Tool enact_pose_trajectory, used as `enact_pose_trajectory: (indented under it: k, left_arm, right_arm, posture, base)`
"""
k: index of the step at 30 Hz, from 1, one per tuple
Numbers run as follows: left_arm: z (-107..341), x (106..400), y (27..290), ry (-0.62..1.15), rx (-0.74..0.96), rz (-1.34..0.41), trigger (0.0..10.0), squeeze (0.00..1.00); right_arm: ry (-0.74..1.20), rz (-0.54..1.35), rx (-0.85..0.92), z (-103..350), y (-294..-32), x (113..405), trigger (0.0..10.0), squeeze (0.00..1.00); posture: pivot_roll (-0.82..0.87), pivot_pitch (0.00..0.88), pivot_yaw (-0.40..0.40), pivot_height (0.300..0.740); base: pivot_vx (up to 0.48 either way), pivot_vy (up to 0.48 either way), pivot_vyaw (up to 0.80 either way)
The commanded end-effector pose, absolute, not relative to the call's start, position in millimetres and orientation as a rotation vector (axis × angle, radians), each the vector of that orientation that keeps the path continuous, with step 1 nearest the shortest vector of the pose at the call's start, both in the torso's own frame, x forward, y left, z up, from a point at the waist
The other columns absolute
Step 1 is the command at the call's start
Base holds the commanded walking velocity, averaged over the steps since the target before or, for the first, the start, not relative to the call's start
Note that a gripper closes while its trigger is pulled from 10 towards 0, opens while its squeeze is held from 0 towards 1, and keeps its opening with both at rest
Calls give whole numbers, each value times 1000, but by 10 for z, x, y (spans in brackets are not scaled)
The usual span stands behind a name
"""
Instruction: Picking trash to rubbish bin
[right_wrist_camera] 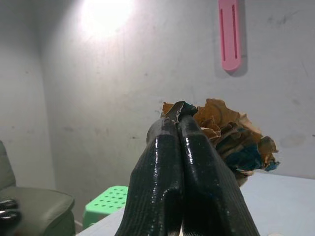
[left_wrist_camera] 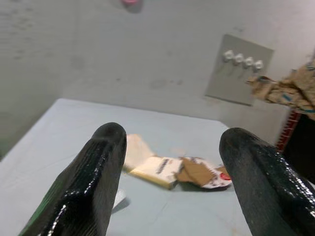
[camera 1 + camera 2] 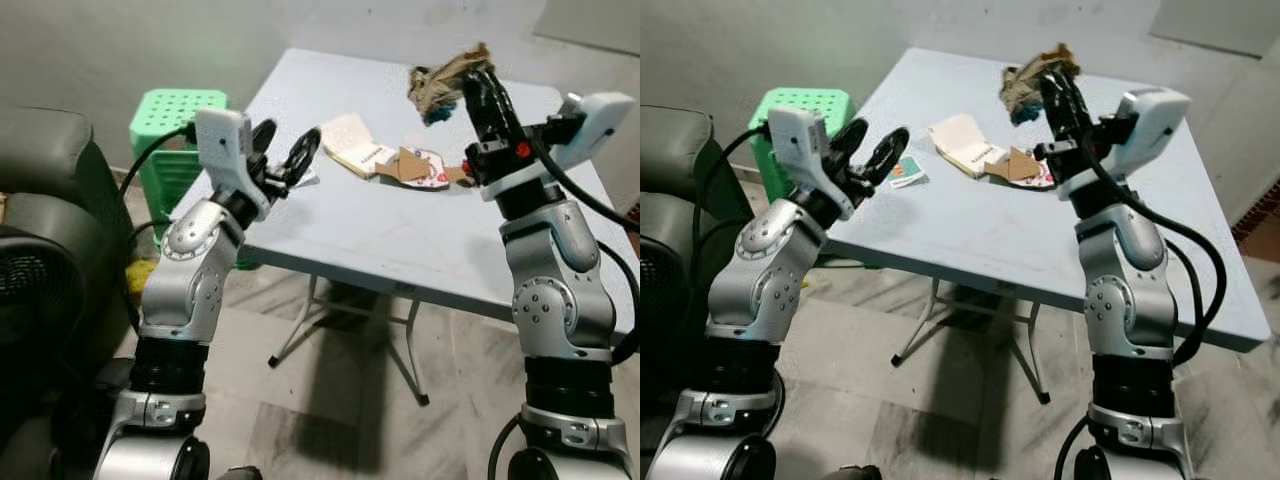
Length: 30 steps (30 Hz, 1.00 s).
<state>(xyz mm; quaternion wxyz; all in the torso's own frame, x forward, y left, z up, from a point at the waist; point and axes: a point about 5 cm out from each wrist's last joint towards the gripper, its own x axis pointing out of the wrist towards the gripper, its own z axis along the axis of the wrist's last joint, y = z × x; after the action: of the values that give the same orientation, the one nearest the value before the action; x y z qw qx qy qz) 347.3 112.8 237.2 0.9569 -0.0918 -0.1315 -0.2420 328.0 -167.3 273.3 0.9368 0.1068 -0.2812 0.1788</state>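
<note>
Crumpled paper trash [image 3: 447, 80] sits pinched at right gripper's [image 3: 478, 78] closed fingertips.

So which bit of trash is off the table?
The crumpled brown wad, pinched in the right gripper; the cream packet and torn card lie flat.

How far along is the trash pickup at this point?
Partway at best. In hand: the right gripper is shut on a crumpled brown wrapper, lifted above the table. Left: the torn cardboard packaging lies on the table, with a small card near the open left gripper. Nothing visibly binned yet.
</note>
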Motion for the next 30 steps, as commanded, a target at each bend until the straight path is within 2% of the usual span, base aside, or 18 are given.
enact_pose_trajectory:
  k: [1,6,7,8,9,18,23,30]
  left_arm:
    - [2347,3441,1155,-262,-179,-473,10000,1000]
    - [2130,3378,1192,-201,-190,-436,10000,1000]
    - [2103,3371,1199,-191,-197,-428,10000,922]
    - [2089,3366,1203,-184,-202,-422,10000,922]
    - [2051,3357,1207,-172,-189,-410,10000,0]
    - [1835,3297,1252,-113,-170,-332,10000,0]
    - [1672,3305,1343,-48,-111,-233,10000,0]
    - [1532,3269,1436,8,-93,-193,10000,0]
  right_arm:
    - [-562,311,216,2659,-1754,3275,10000,0]
    - [-516,273,206,2494,-1790,3245,10000,0]
    - [-510,271,205,2475,-1791,3240,10000,0]
    - [-507,270,205,2464,-1792,3236,10000,0]
    - [-500,263,204,2441,-1800,3230,10000,0]
    - [-454,193,187,2283,-1895,3198,10000,0]
    - [-382,119,132,2075,-1986,3166,10000,0]
    - [-322,64,96,1866,-2071,3072,10000,0]
  posture:
    - [24,23,-62,740]
    - [22,14,-66,740]
    - [22,14,-66,740]
    - [22,14,-66,740]
    - [23,12,-67,740]
    - [21,3,-74,740]
    - [18,2,-69,740]
    - [10,12,-52,740]
  base:
    - [0,0,0]
    - [0,0,0]
    - [0,0,0]
    - [0,0,0]
    - [0,0,0]
    - [0,0,0]
    - [0,0,0]
    - [0,0,0]
